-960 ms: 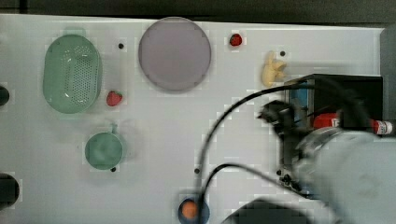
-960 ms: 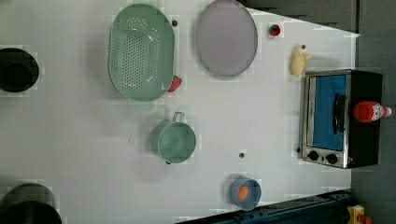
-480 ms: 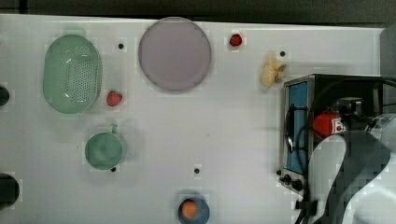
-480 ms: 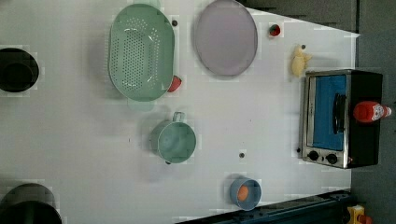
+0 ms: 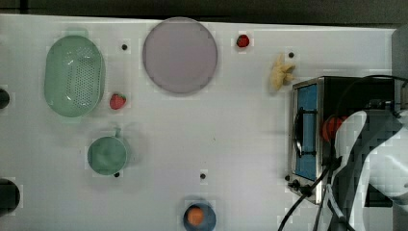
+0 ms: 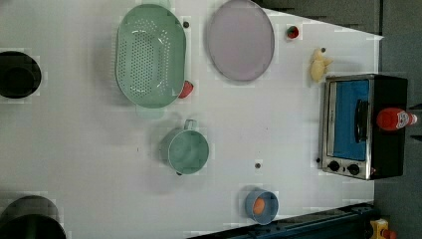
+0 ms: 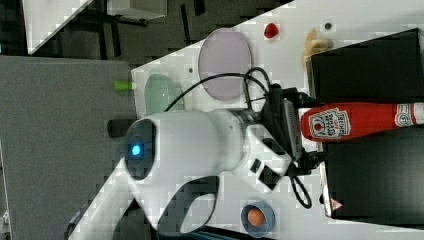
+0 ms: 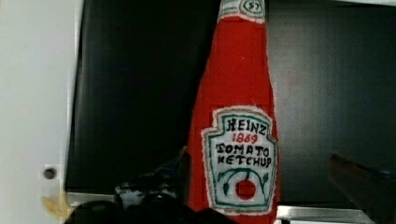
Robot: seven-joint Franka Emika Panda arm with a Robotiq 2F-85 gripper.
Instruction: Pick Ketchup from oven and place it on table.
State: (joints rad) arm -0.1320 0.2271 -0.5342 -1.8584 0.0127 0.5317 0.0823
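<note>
Ketchup [image 7: 356,121]: laid flat on oven [image 7: 370,65] roof, right side of the right view.
Gripper [image 8: 261,186]: jaws spread wide, bottle seen between them, not clamped.
Table [image 5: 231,125]: 1 plate [image 5: 179,55] noted, upper centre of the top view.

The Ketchup [image 8: 236,116] lies on the oven's [image 8: 130,93] black top, its label reading Heinz Tomato Ketchup. White table [image 8: 32,93] borders the oven, with a dark hole [image 8: 49,173].
</note>
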